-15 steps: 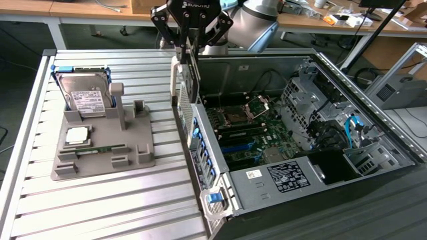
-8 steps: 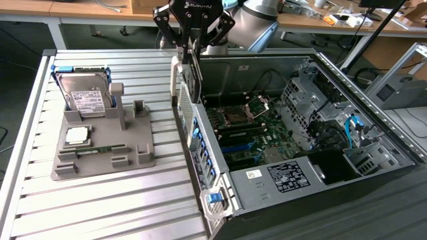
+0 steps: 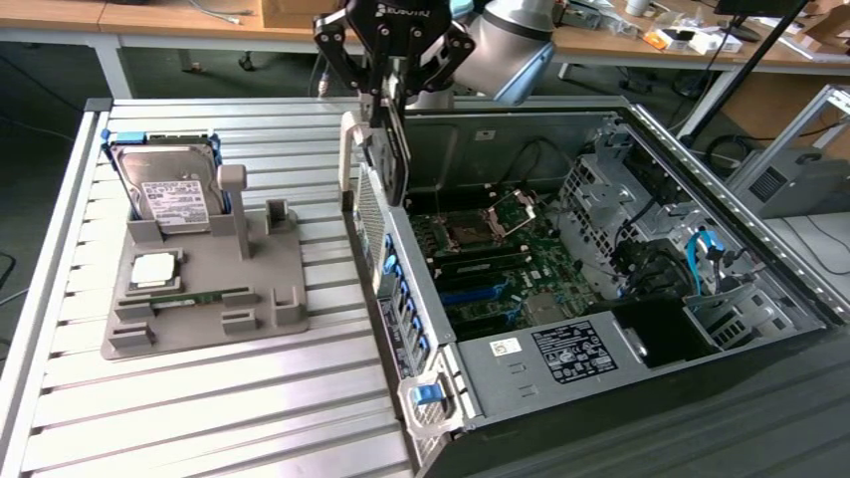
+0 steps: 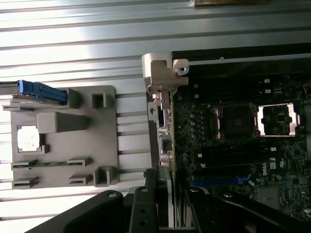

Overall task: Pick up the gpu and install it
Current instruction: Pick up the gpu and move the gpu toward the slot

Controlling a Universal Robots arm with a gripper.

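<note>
The gpu (image 3: 384, 149), a thin dark card with a silvery end bracket, hangs edge-on and upright from my gripper (image 3: 389, 92), which is shut on its upper edge. It is in the air just above the rear wall of the open computer case (image 3: 398, 289), at the case's side toward the exterior view's left. In the wrist view the gpu (image 4: 172, 194) is a thin vertical slab between the black fingers (image 4: 146, 199), over the edge of the motherboard (image 4: 233, 160) near a blue slot (image 4: 218, 180).
A grey holder tray (image 3: 273, 309) on the slatted table carries a silver hard drive (image 3: 166, 184), a square chip (image 3: 153, 269) and a green memory stick (image 3: 199, 297). Inside the case are the processor socket (image 3: 475, 234), drive cages (image 3: 624, 214) and a power supply (image 3: 571, 349).
</note>
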